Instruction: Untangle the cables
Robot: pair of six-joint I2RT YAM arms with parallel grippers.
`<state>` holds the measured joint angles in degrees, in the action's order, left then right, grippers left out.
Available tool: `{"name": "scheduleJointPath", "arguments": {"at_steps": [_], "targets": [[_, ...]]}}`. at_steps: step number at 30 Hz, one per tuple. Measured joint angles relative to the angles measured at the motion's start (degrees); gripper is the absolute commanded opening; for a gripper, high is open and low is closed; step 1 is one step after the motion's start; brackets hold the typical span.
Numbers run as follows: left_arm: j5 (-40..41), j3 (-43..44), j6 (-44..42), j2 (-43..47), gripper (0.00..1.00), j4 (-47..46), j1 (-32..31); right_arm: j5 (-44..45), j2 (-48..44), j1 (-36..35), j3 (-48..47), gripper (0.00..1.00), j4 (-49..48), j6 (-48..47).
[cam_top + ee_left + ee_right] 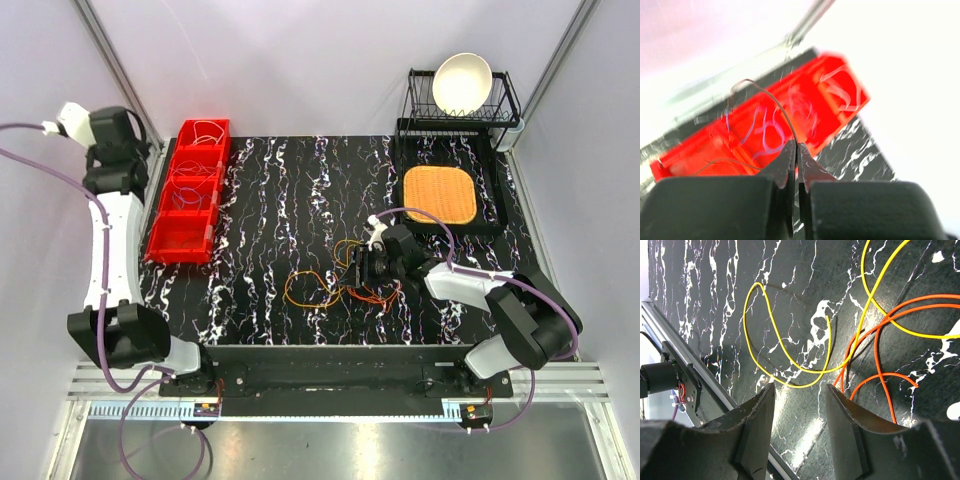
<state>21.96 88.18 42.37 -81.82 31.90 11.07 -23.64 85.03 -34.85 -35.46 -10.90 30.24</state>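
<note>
1. At about 10 o'clock in the top view, the left gripper (796,145) is seen above the red bins (180,240). Its jaws are pressed shut, and a thin dark wire (771,97) arches out from between the tips, apparently pinched there. Pale loops are glimpsed, blurred, inside the bins.
2. The black marbled surface (280,200) is glossy and streaked with white veins.
3. The cables (335,287) are found just below the centre of the top view, as flat, loose, overlapping loops.
4. They are judged light, limp and smooth-jacketed, so likely slippery. A free end or an outer loop clear of crossings is best pinched, since a pull mid-tangle could tighten it.
5. At the tangle's 3 o'clock side, the right gripper (800,387) is held low with its jaws apart and nothing between them. A yellow cable (745,320) curves just beyond the tips, and an orange cable (879,365) lies at its 3 o'clock.
6. At 1 o'clock, a woven orange mat (440,195) and a white bowl (462,82) in a wire rack (415,100) are seen.
</note>
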Motion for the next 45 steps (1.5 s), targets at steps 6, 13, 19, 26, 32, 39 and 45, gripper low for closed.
{"name": "scheduleJointPath", "arguments": {"at_steps": [6, 13, 19, 26, 32, 39, 45], "targets": [[2.43, 9.49, -4.59, 0.00, 0.00, 3.39, 0.00, 0.00, 0.00, 0.00, 0.00, 0.51, 0.00, 0.00], [1.75, 10.23, -5.70, -0.07, 0.00, 6.03, -0.02, 0.00, 0.00, 0.00, 0.00, 0.51, 0.02, 0.00], [0.50, 2.51, -4.96, 0.37, 0.00, 5.05, -0.66, 0.00, 0.00, 0.00, 0.00, 0.50, 0.02, 0.00], [-2.08, -5.18, -4.42, 1.99, 0.00, 4.96, -1.77, 0.02, 0.00, 0.02, 0.00, 0.50, 0.04, 0.00], [-3.13, -5.97, -5.35, 6.29, 0.00, 4.44, -1.88, 0.04, 0.00, 0.02, 0.00, 0.50, 0.02, 0.00], [-4.76, -4.70, -8.22, 9.64, 0.00, 5.05, -1.88, 0.04, 0.02, 0.02, 0.00, 0.50, 0.04, 0.00], [-5.25, 0.79, -10.29, 9.88, 0.00, 5.97, -1.88, 0.07, 0.02, 0.02, 0.00, 0.50, 0.04, 0.00]]}}
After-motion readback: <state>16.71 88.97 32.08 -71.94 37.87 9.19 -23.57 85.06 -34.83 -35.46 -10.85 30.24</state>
